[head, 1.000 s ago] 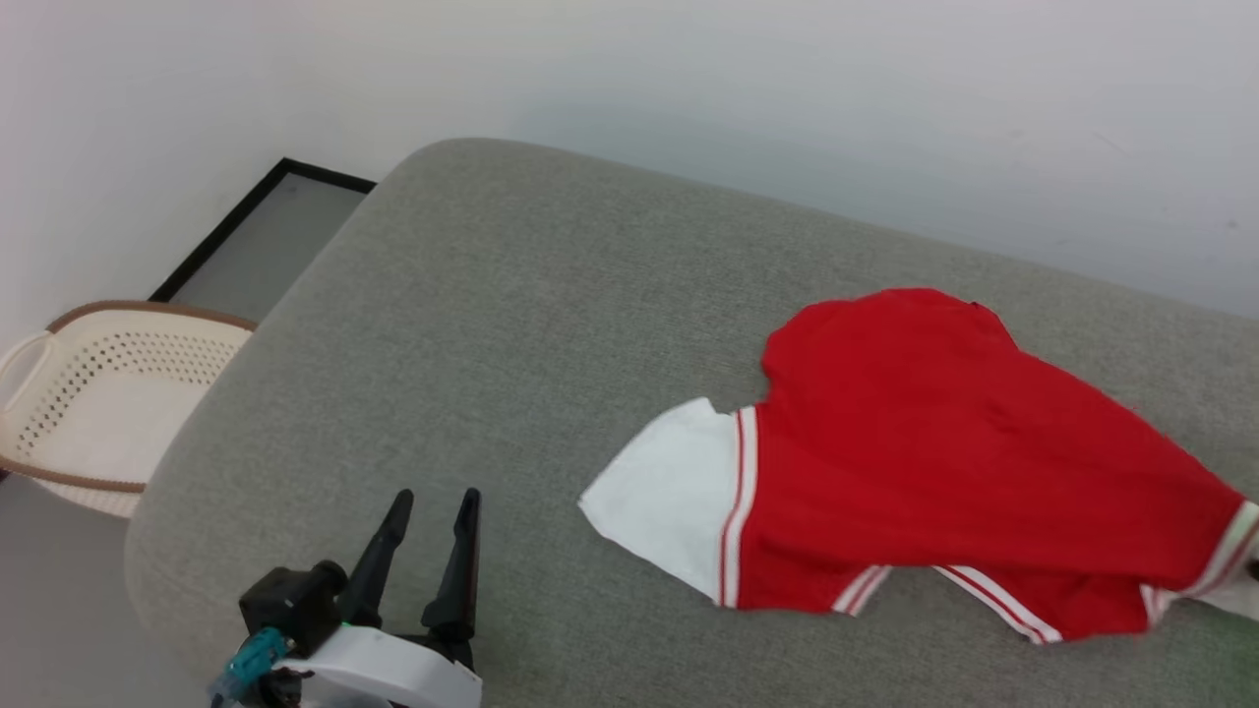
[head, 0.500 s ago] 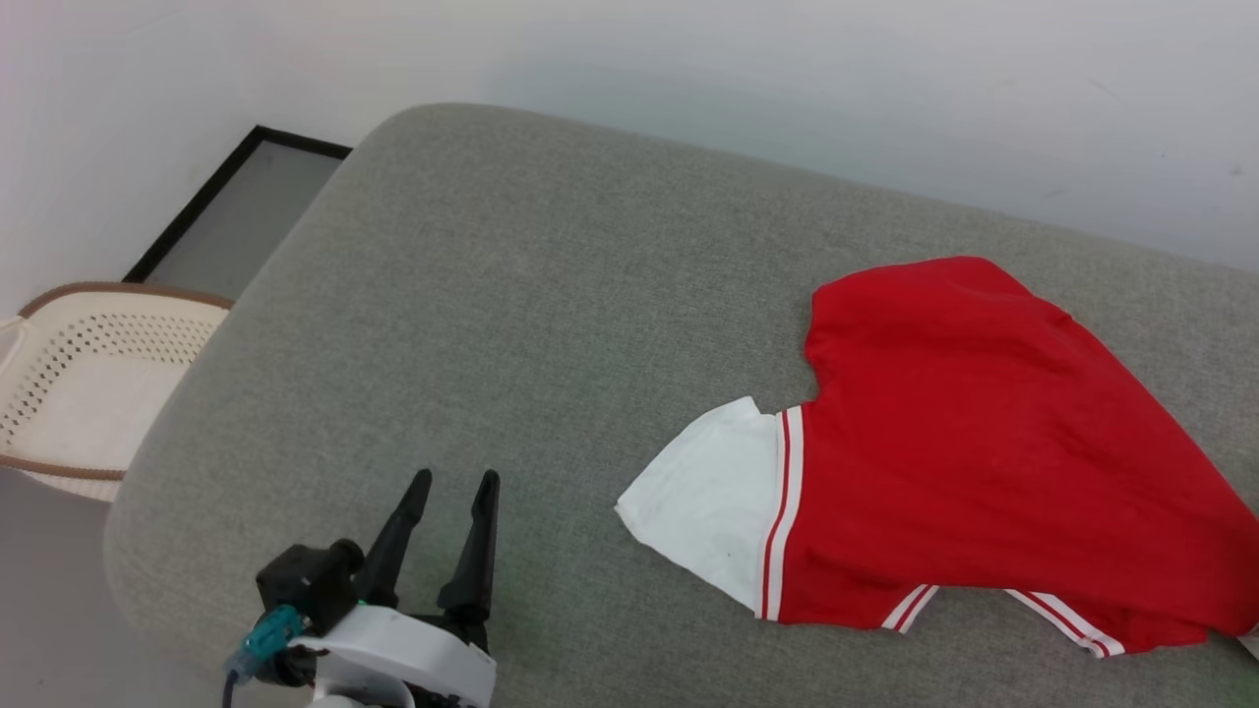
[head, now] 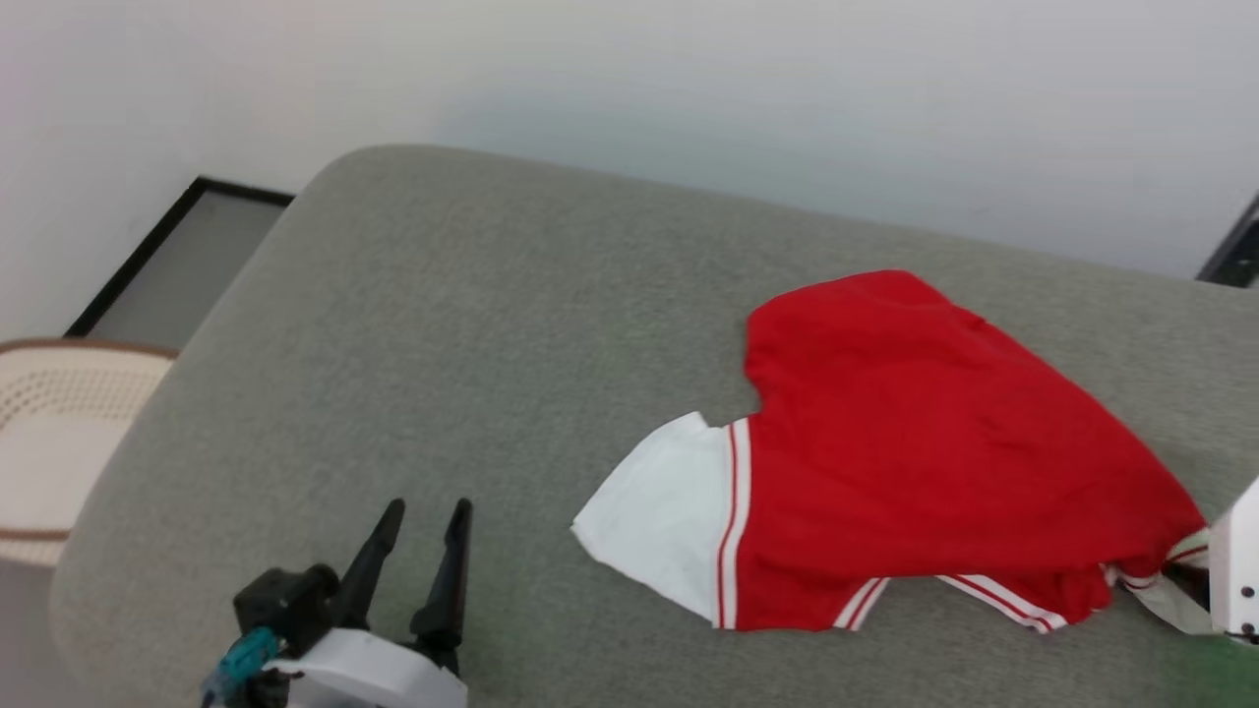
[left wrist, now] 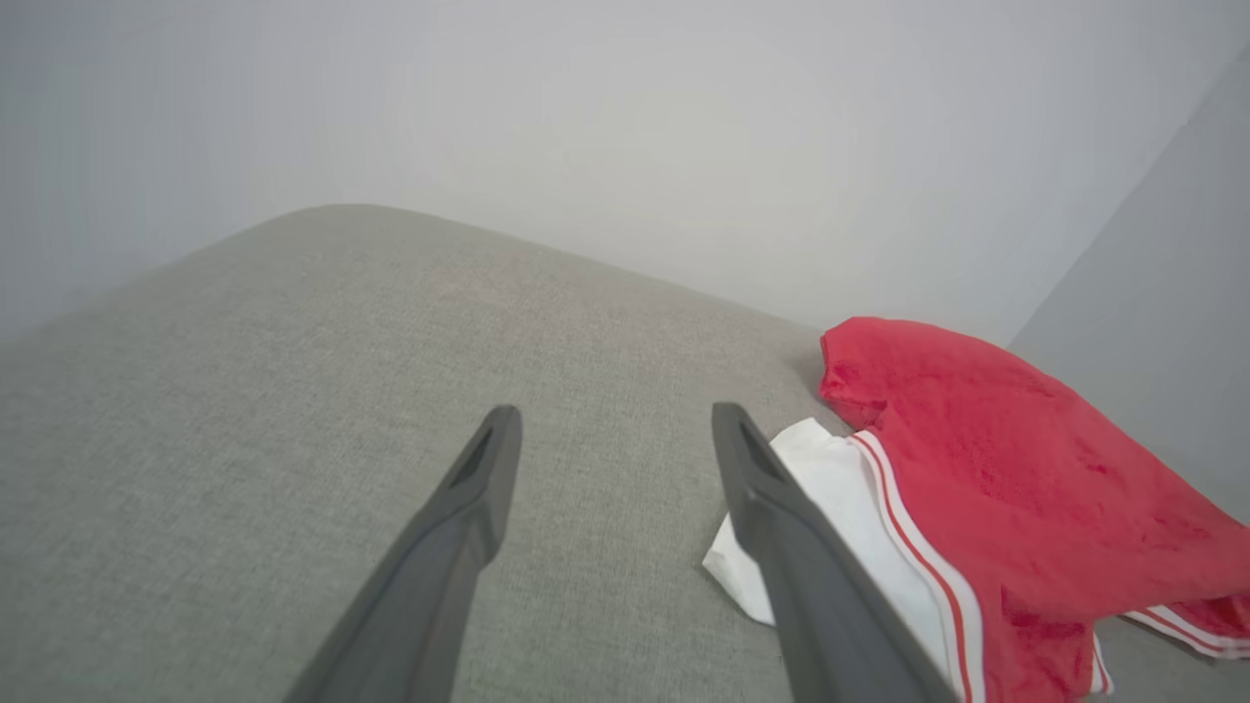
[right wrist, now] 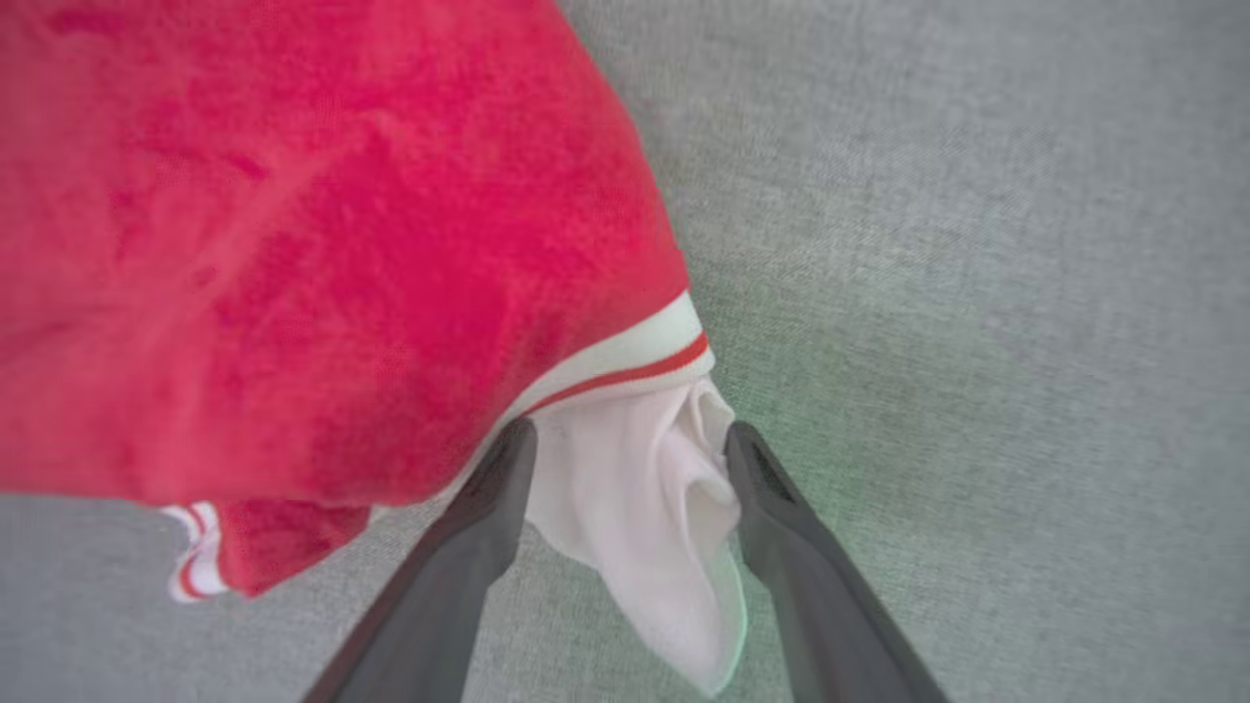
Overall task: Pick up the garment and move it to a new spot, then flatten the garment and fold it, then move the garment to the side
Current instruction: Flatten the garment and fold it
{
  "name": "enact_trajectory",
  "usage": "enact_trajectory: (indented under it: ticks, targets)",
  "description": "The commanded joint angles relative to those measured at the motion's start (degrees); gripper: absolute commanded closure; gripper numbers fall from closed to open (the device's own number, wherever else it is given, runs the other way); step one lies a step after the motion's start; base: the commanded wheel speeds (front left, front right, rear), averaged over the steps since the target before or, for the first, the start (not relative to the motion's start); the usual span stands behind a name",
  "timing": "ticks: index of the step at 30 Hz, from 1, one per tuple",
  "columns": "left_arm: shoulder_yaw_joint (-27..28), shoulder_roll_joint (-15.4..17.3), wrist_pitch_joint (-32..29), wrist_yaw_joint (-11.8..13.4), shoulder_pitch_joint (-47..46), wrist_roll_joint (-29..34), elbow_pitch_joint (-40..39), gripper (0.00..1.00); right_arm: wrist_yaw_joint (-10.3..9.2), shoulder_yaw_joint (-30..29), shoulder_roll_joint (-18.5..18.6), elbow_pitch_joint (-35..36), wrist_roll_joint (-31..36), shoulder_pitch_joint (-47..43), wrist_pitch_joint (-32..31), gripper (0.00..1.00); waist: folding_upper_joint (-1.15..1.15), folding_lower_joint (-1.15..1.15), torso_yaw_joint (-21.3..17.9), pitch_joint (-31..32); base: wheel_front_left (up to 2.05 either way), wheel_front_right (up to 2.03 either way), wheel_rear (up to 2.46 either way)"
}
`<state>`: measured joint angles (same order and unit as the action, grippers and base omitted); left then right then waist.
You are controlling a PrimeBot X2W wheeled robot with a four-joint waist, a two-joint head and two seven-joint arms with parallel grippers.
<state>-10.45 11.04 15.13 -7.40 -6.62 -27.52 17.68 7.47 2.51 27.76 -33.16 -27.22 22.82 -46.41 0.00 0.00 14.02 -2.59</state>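
The garment (head: pixel 915 452), red with white sleeves and striped trim, lies crumpled on the grey cushioned surface (head: pixel 492 324), one white sleeve spread toward the left. My right gripper (right wrist: pixel 633 434) is open at the garment's (right wrist: pixel 293 244) right end. The other white sleeve lies bunched loosely between its spread fingers. Its pale wrist shows at the head view's right edge. My left gripper (head: pixel 427 509) is open with nothing in it near the front left edge, well left of the garment. In the left wrist view the left gripper (left wrist: pixel 615 415) has the garment (left wrist: pixel 1016 459) beside its right finger.
A cream perforated basket (head: pixel 49 423) stands on the floor beyond the cushion's left edge. Grey floor edged by black skirting shows behind it. A white wall runs along the far side. Bare grey cushion spreads left of the garment.
The head camera has shifted. My right gripper has opened and let go of the white sleeve, and the garment's right end has slumped onto the cushion. The left gripper stays open.
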Motion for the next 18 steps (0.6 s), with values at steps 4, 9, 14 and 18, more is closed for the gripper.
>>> enact_trajectory:
  ticks: [4,9,14,18]
  targets:
    - [1.0,0.9,0.0,0.2,1.9,0.3,-1.2,0.00,0.03,1.8,1.4,5.1,-1.6,-2.5,1.8,0.00,0.00,0.00,-5.3,3.4,0.00,0.00,0.00]
    - [2.2,1.2,0.0,0.5,4.1,0.5,-3.4,0.00,0.03,4.4,3.7,15.4,-2.8,-6.7,7.3,0.00,0.00,0.00,-9.0,4.5,0.00,0.00,0.00]
    - [3.6,1.2,0.0,0.6,5.7,1.0,-5.7,0.00,0.00,5.2,4.3,24.3,-0.3,-12.1,22.8,0.00,0.00,0.00,-12.8,4.4,0.00,0.00,0.00]
    - [4.4,0.8,0.0,0.5,6.5,1.5,-6.8,0.00,0.00,6.5,3.7,27.8,3.0,-15.5,35.4,0.00,0.00,0.00,-15.4,4.2,0.00,0.00,0.00]
